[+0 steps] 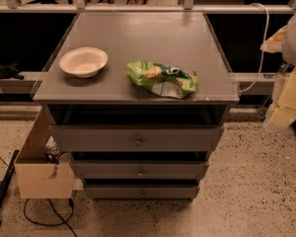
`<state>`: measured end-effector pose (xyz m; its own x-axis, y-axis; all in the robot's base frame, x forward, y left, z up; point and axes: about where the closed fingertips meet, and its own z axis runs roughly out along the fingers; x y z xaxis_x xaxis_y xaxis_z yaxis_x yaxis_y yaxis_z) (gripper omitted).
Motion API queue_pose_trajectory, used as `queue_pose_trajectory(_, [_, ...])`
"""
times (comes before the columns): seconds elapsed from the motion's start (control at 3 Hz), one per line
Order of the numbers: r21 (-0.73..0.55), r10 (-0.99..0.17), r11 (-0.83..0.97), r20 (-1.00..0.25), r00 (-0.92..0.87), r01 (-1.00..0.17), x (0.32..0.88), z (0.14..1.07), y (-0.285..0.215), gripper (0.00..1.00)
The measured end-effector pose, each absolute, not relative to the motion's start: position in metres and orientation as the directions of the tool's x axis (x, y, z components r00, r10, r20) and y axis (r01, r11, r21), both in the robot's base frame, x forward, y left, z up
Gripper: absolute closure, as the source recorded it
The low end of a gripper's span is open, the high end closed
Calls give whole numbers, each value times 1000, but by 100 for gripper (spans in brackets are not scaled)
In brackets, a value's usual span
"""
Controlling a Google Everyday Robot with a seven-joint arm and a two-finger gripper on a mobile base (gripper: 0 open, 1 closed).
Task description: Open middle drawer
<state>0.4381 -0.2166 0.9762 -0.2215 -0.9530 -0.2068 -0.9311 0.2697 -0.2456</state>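
Note:
A grey cabinet [138, 90] stands in the middle of the camera view with three grey drawer fronts stacked under its top. The middle drawer [113, 170] is the mid-sized front, with a small round metal knob [140, 171] at its centre. Its front sits in line with the fronts above and below and looks closed. The widest drawer [89, 138] is above it and the narrowest drawer [113, 191] below it. My gripper [288, 100] is a pale, blurred shape at the right edge of the view, well right of the cabinet and apart from the drawers.
A white bowl [84, 61] and a green snack bag [163, 78] lie on the cabinet top. A cardboard box [39, 174] stands on the floor against the cabinet's left side. Black cables [44, 216] trail at lower left. A white cable [261, 58] hangs at right.

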Motion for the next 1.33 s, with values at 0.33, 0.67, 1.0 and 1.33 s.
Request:
queue_pose_trajectory(0.33, [-256,-951,274,-215,-221,-927,437,977,-216,0])
queue_pose_trajectory(0.67, [-223,-936,296,-264,-234,-929,419,957,-218,0])
queue_pose_trajectory(1.0, [-143,-907,324,-328,-264,-935,394,923,-221,0])
queue_pose_trajectory(1.33, [-73,-886,326,-371,-278,-943,374,884,-225,0])
